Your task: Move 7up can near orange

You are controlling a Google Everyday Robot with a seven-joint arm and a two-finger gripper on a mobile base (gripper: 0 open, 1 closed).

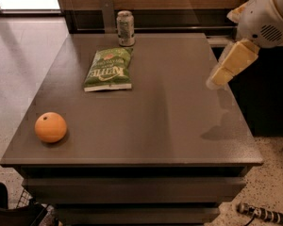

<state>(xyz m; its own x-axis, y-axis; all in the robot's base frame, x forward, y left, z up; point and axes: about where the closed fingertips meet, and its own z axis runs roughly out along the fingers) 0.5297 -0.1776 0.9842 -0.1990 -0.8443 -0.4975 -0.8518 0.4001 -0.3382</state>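
The 7up can (125,28) stands upright at the table's far edge, left of centre; it is silvery-grey with a shiny top. The orange (50,127) sits near the front left corner of the dark table (179,126). My gripper (218,80) hangs above the table's right edge, pointing down and to the left, far from both the can and the orange. It holds nothing that I can see. The white arm (266,18) reaches in from the upper right.
A flat green chip bag (108,68) lies just in front of the can. A wooden wall with metal brackets (106,13) runs behind the table. Light floor lies to the left, and dark objects sit on the floor at the bottom left (9,211).
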